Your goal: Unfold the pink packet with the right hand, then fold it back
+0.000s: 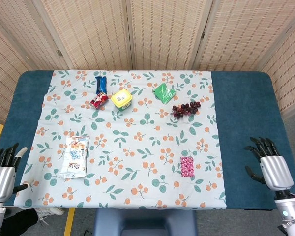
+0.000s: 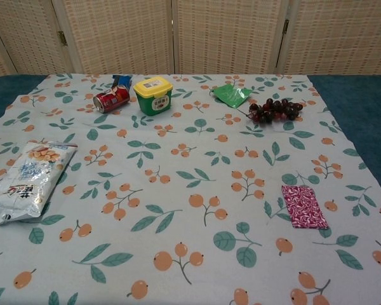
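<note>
The pink packet point(image 1: 187, 166) lies flat and folded on the floral tablecloth, near its front right; the chest view shows the pink packet point(image 2: 304, 206) at the right. My right hand point(image 1: 271, 165) hovers off to the packet's right over the blue table edge, fingers spread, holding nothing. My left hand point(image 1: 3, 167) sits at the front left corner, fingers apart and empty. Neither hand shows in the chest view.
A white snack bag point(image 1: 75, 156) lies front left. At the back are a red can point(image 1: 99, 100), a blue wrapper point(image 1: 100, 84), a yellow-lidded tub point(image 1: 121, 99), a green packet point(image 1: 164, 92) and dark grapes point(image 1: 186, 109).
</note>
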Available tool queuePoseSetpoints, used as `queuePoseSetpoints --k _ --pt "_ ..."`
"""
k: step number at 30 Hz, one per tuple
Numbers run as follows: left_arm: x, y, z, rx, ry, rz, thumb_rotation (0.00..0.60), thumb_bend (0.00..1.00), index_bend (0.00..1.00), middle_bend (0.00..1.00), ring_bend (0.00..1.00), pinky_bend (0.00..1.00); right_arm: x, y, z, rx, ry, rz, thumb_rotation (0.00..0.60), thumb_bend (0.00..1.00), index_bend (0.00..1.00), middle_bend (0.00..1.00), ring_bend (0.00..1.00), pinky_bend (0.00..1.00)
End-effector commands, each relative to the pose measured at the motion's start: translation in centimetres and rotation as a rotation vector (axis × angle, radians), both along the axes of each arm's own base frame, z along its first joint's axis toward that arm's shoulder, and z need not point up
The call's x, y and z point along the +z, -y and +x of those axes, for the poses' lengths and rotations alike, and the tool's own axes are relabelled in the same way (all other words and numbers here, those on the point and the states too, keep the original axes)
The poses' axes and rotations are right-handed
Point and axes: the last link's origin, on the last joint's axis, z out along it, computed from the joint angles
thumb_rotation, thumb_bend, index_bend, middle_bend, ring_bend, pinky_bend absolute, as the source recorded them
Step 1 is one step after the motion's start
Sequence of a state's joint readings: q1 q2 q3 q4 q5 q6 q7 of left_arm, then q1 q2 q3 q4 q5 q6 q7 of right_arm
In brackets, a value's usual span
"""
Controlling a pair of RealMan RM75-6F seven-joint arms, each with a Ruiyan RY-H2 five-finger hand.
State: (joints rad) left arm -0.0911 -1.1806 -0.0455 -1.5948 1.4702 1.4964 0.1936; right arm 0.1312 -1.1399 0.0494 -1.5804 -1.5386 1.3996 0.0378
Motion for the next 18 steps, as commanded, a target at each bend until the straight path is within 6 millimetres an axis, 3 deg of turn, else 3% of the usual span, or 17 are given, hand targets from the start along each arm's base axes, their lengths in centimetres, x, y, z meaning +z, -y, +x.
queuePoseSetpoints --k 1,9,15,18 --pt "-0.1 0.2 0.0 -0.001 0.004 -0.004 0.6 0.22 0.17 0.05 0.1 0.0 -1.4 1.1 0.8 0.02 0.028 0.069 0.6 0.36 0.31 0.14 0.03 0.0" --pt "0.1 0.8 -0.3 0.015 0.009 0.007 0.6 0.22 0.18 0.05 0.1 0.0 -5.7 3.1 3.1 0.077 0.053 0.247 0.58 0.36 0.33 0.14 0.0 0.0" --pt "0.1 0.8 -0.3 0.014 0.01 0.001 0.6 0.22 0.18 0.06 0.11 0.0 -8.7 3.8 4.1 0.11 0.07 0.364 0.299 0.31 0.35 0.14 0.0 0.0" --pt "0.1 0.8 -0.2 0.011 0.01 -0.001 0.6 0.22 0.19 0.06 0.11 0.0 -9.9 3.8 4.5 0.131 0.053 0.403 0.238 0.26 0.37 0.14 0.0 0.0"
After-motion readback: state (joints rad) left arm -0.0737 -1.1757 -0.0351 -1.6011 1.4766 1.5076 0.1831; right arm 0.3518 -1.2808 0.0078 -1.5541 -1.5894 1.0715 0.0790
